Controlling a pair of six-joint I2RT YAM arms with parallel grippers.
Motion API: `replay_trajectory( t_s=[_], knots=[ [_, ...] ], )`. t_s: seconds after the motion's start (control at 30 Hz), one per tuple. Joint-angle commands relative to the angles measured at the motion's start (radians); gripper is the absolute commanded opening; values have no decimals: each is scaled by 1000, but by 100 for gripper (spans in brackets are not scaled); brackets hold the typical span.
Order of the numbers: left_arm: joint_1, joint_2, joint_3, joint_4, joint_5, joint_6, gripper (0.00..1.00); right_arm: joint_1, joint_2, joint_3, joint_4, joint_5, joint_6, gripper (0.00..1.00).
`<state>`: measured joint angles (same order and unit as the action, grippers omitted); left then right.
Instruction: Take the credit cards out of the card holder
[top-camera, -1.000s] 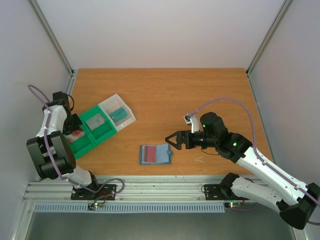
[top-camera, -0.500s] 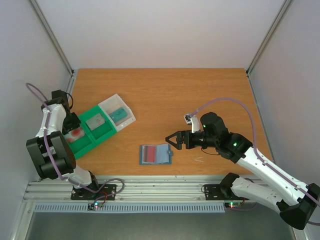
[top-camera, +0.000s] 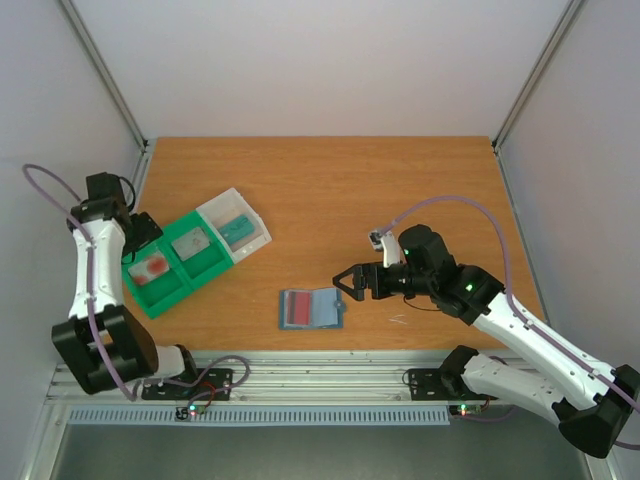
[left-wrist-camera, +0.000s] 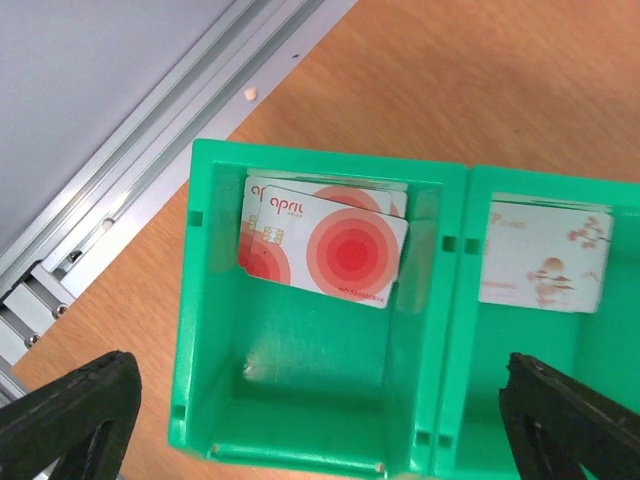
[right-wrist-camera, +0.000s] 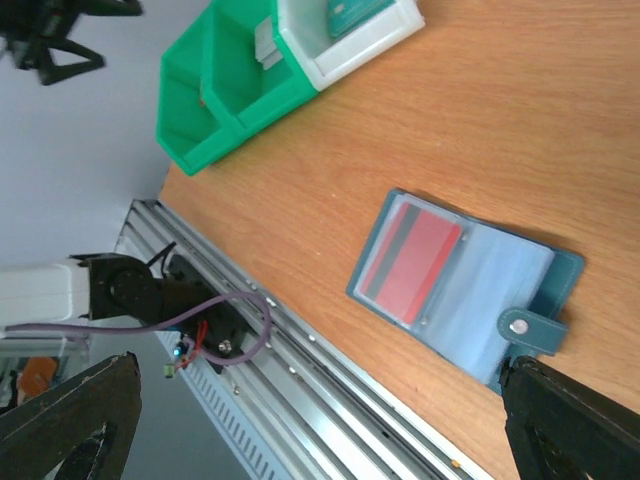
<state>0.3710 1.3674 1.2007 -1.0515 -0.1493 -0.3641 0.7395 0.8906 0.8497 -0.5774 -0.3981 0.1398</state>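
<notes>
The slate-blue card holder lies open near the table's front edge, with a reddish-pink credit card in its left leaf. The right wrist view shows that card under a clear sleeve, and the tab clasp. My right gripper hangs open just right of the holder, touching nothing. Two overlapping white cards with red round marks lie in the green tray's end compartment. A whitish flowered card lies in the compartment beside it. My left gripper stands open above the tray, holding nothing.
A white box with teal cards adjoins the green tray at its far end. The left wall and an aluminium rail run close beside the tray. The table's front rail lies just beyond the holder.
My left gripper has opened and drawn back up toward the left wall. The red-marked card it was down over now lies free in the tray. The right arm has barely moved.
</notes>
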Motion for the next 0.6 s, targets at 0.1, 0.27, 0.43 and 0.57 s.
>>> replay_trajectory(
  t_s=[0.1,0.27,0.43,0.57],
  knots=[
    [3,-169,-25,-6,154,-10,99,-5,57,70,-105,90,-24,98],
    [-1,-252,-72,10,379,5,99,-6,68,68,-111,125,-9,98],
    [-14,-302,-89,-12,556,49,85,-6,114,77,-123,119,-14,98],
    [-48,-345,-98,-25,637,66,66,-6,153,70,-117,104,-10,95]
  ],
)
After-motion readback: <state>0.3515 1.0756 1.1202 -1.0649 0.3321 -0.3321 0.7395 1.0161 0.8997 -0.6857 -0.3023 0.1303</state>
